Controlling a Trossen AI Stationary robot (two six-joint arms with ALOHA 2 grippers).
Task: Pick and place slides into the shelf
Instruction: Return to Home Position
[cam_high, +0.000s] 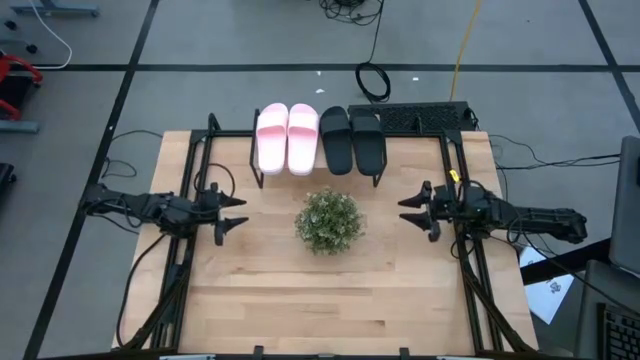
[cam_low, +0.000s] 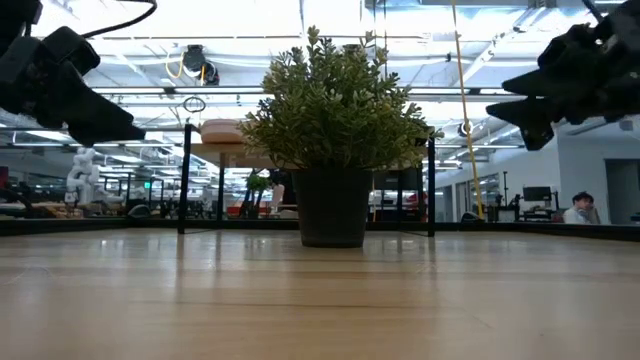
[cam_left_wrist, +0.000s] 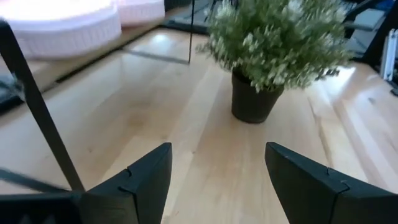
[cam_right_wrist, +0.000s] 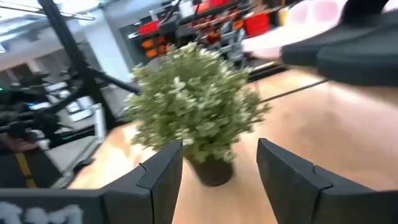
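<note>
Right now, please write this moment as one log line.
pink slides, black slides: on shelf | left gripper: open, empty, beside plant | right gripper: open, empty, opposite side

robotics lab, grey floor (cam_high: 230, 35) with taped lines (cam_high: 250, 67), loose cables (cam_high: 375, 82), bright ceiling lights (cam_low: 200, 15), seated person (cam_low: 579, 207)

Potted plant (cam_low: 335, 130) stands on the table (cam_low: 320, 300) between left tool (cam_low: 112, 108) and right tool (cam_low: 500, 98).
</note>
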